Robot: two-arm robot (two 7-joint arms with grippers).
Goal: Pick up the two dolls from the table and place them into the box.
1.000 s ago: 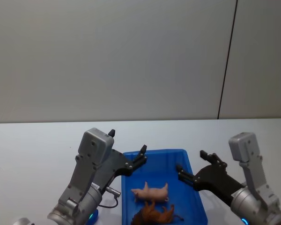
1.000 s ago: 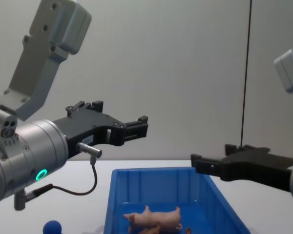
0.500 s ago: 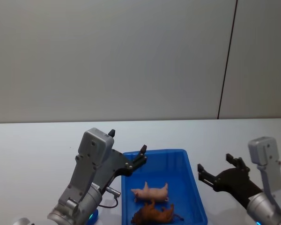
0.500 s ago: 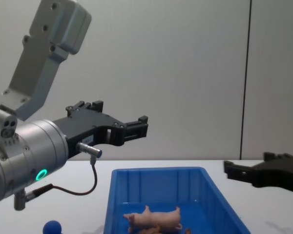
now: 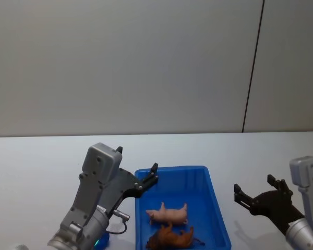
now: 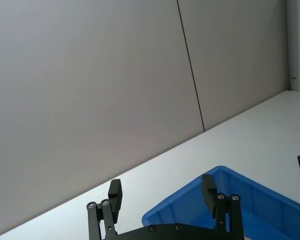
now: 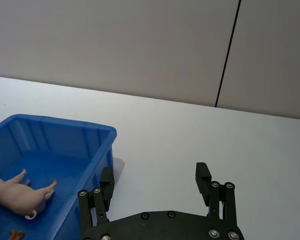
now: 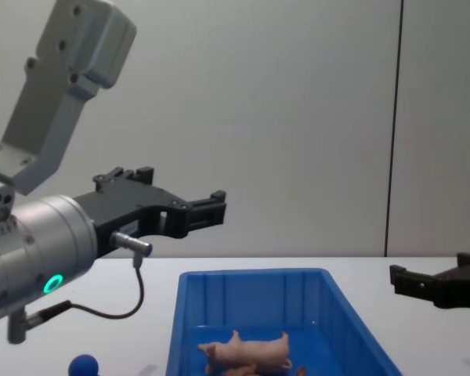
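On the white table (image 5: pixel 31 161), to the left of the box (image 5: pixel 172 170), lies a small blue ball (image 8: pixel 84 365), near the box's left wall but not touching it. Above the ball comes the left arm. Its grey wrist housing (image 8: pixel 69 70) stands high and is tilted, and a thin cable (image 8: pixel 110 313) hangs in a loop under the forearm. The arm reaches forward and to the right, so the left gripper (image 6: pixel 161 186) hangs in the air over the far left corner of the box, well above the rim. Its two black fingers (image 6: pixel 115 192) are spread wide and there is nothing between them.

The box is a bright blue plastic bin. Both dolls lie inside it, on the floor. The pink pig (image 5: pixel 168 213) lies on its side about in the middle of the box. The orange-brown lion (image 5: pixel 172 238) lies just beside the pig, on the side nearer to the robot; I cannot tell if the two touch.

To the right of the box, well apart from its right wall, the right arm is stretched forward and low. The right gripper (image 7: pixel 155 173) is over the bare table, about at the height of the box's rim. Its fingers are also wide apart and hold nothing.
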